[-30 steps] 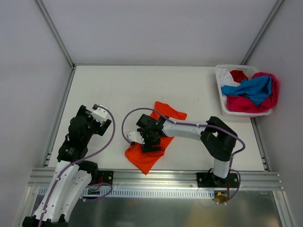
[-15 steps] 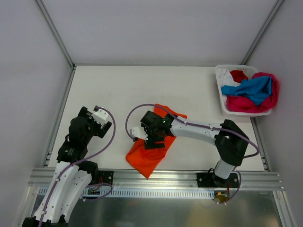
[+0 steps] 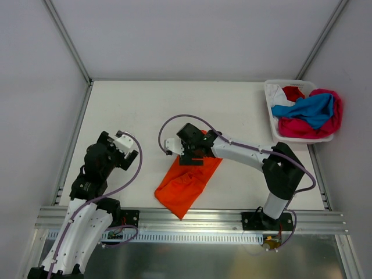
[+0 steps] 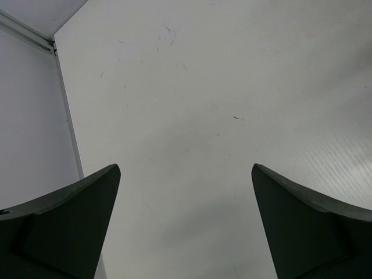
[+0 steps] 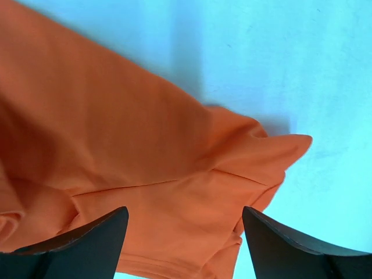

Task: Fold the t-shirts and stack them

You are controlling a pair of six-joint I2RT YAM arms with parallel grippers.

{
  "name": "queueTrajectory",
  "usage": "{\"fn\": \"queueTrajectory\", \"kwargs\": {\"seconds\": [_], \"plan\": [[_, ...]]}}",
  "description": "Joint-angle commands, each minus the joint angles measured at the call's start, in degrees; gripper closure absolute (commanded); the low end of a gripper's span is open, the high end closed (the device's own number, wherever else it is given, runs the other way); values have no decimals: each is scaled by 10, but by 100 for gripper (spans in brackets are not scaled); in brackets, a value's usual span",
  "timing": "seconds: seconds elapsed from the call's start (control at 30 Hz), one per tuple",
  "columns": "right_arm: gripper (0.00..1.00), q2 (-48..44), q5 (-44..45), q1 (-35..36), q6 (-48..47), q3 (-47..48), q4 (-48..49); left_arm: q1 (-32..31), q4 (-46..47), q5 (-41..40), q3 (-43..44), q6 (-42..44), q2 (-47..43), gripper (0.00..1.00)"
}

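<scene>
Jaws stand released on both sides, gripping nothing; the right jaws hang above the far end of the orange t-shirt (image 3: pixel 189 185), a rumpled diagonal strip on the bench (image 3: pixel 133 110) near its front edge

Plain vivid orange t-shirt (image 3: pixel 186 185) on white table (image 3: pixel 145 110); white basket (image 3: pixel 271 119) holds blue, magenta, red, white shirts (image 3: pixel 309 111).

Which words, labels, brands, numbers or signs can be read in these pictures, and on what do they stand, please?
None can be read. The vivid orange cloth t-shirt is plain in the overhead and right wrist views. The white plastic basket and the bright shirts heaped in it show no print. The white table bears only faint scuff marks.
</scene>
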Motion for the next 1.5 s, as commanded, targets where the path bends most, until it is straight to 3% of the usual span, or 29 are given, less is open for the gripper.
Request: {"fn": "queueTrajectory", "kwargs": {"seconds": [0.0,0.07,0.1,0.23,0.43,0.5,0.6,0.73,0.83,1.07,1.2,1.47], "plan": [[16,-4,64,-7,14,-11,50,7,-12,68,5,3,-27,1],[16,-15,83,-30,28,-10,63,7,-42,132,9,16,-73,1],[16,-18,86,-42,38,2,63,5,-56,203,14,31,-81,1],[16,-7,85,-108,76,42,36,0,-122,296,65,44,-10,1],[16,31,107,-123,58,-17,48,0,-99,217,65,62,35,1],[16,62,141,-122,22,-35,99,0,-73,143,61,47,33,1],[16,96,129,-129,13,-24,108,0,-20,45,56,35,21,1],[16,118,91,-123,23,7,82,1,0,-22,62,30,1,1],[16,133,124,-110,-17,2,126,1,13,-59,62,37,-14,1],[17,226,195,-106,-161,4,377,1,19,-74,61,36,-29,1],[17,250,158,-104,-187,30,421,1,19,-67,57,29,-26,1],[18,243,80,-83,-170,76,418,1,18,-19,45,5,-9,1]]}}
